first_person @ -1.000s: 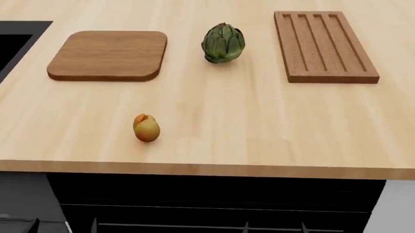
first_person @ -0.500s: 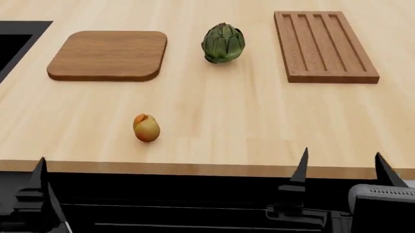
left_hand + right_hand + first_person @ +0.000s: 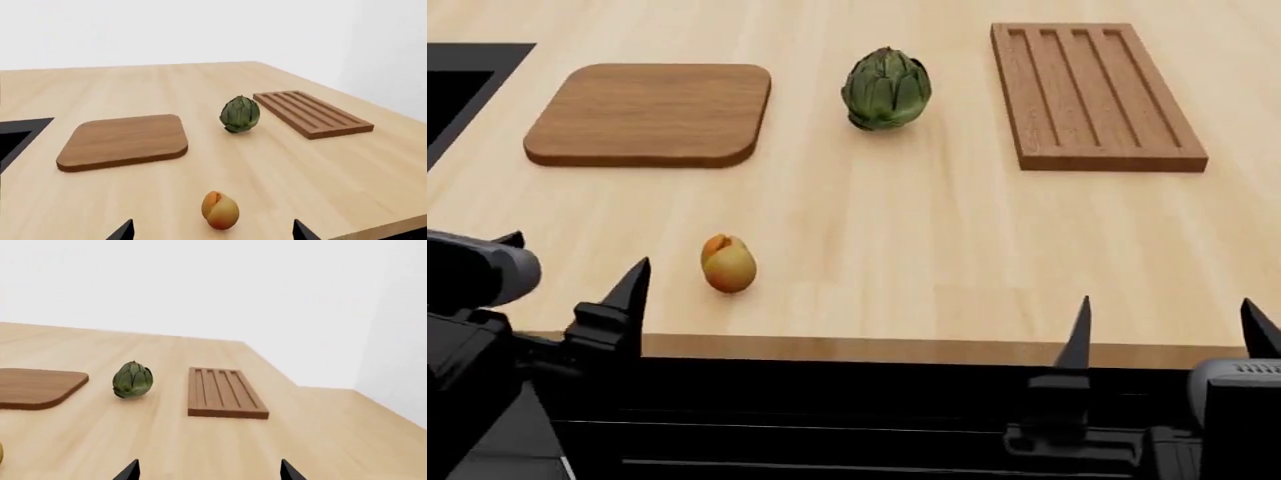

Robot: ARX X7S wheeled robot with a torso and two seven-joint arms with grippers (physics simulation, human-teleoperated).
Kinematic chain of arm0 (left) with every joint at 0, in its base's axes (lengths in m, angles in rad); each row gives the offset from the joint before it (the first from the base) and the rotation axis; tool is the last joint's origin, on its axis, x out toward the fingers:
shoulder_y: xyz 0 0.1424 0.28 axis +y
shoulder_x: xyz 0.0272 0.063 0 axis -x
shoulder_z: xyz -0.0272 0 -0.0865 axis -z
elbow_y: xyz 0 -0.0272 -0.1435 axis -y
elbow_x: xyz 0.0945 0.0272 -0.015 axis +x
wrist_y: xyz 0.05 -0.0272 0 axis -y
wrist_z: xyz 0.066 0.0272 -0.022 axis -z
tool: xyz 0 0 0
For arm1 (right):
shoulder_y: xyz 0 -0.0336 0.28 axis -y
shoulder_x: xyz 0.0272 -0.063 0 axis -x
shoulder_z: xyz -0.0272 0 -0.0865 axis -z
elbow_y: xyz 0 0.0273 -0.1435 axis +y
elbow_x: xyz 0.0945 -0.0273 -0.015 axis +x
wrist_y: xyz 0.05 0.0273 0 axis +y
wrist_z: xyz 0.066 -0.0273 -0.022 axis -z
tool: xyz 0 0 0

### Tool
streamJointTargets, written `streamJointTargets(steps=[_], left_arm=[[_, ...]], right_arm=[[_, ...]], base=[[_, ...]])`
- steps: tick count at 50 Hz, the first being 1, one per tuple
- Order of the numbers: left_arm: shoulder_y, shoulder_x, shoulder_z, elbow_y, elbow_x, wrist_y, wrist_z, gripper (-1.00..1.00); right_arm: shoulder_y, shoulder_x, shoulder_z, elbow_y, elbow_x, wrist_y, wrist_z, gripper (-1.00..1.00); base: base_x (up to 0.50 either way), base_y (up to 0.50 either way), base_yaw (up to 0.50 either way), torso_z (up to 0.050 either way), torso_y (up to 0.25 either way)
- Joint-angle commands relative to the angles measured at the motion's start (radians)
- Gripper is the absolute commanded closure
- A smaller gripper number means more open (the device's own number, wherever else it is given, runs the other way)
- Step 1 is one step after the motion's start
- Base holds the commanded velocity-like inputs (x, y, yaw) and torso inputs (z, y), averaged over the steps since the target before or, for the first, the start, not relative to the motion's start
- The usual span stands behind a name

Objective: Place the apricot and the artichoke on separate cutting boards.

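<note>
The small yellow-orange apricot [image 3: 729, 263] lies near the counter's front edge. My left gripper [image 3: 574, 255] is open just to its left, at the edge. In the left wrist view the apricot [image 3: 220, 210] sits a little ahead of the open left gripper [image 3: 212, 234], apart from both tips. The dark green artichoke [image 3: 886, 88] stands between the smooth rounded cutting board [image 3: 649, 113] and the grooved cutting board [image 3: 1094, 95]. My right gripper [image 3: 1164, 305] is open and empty at the front edge, with the artichoke [image 3: 133, 380] and grooved board [image 3: 223, 392] far ahead of it.
A black sink [image 3: 461, 80] is cut into the wooden counter [image 3: 934, 240] at the far left, beside the smooth board. Below the counter's front edge is a dark cabinet front.
Both grippers have risen into the head view from below the counter edge. The left one has come up beside the apricot. Fruit, artichoke and boards have not moved.
</note>
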Motion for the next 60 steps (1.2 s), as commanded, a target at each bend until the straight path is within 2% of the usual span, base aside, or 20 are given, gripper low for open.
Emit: streamJointTargets(steps=[1, 7, 17, 32, 49, 54, 60], left_arm=[[-0.162, 0.082, 0.179, -0.237, 0.063, 0.046, 0.078, -1.0], [-0.232, 0.118, 0.258, -0.499, 0.155, 0.159, 0.156, -1.0], [-0.339, 0.158, 0.319, -0.764, 0.222, 0.249, 0.241, -1.0], [-0.372, 0.176, 0.395, -1.02, 0.321, 0.373, 0.279, -1.0], [-0.502, 0.286, 0.459, -1.485, 0.388, 0.582, 0.413, -1.0], [-0.492, 0.285, 0.478, -1.465, 0.388, 0.571, 0.42, -1.0], [-0.486, 0.297, 0.486, -1.533, 0.396, 0.607, 0.409, -1.0]], right_arm=[[0.016, 0.017, -0.01, -0.022, 0.028, 0.057, 0.011, -1.0], [0.015, 0.015, 0.0, -0.047, 0.053, 0.093, 0.026, -1.0], [0.032, 0.014, -0.009, -0.046, 0.069, 0.11, 0.036, -1.0], [-0.001, 0.017, -0.031, -0.029, 0.053, 0.069, 0.031, -1.0], [-0.049, 0.018, -0.047, -0.012, 0.034, 0.026, 0.031, -1.0], [-0.053, 0.016, -0.054, -0.007, 0.032, 0.022, 0.032, -1.0], [-0.079, 0.014, -0.052, -0.01, 0.028, 0.0, 0.031, -1.0]], base=[[0.0, 0.0, 0.0, 0.0, 0.0], [0.0, 0.0, 0.0, 0.0, 0.0], [0.0, 0.0, 0.0, 0.0, 0.0], [0.0, 0.0, 0.0, 0.0, 0.0], [0.0, 0.0, 0.0, 0.0, 0.0], [0.0, 0.0, 0.0, 0.0, 0.0], [0.0, 0.0, 0.0, 0.0, 0.0]])
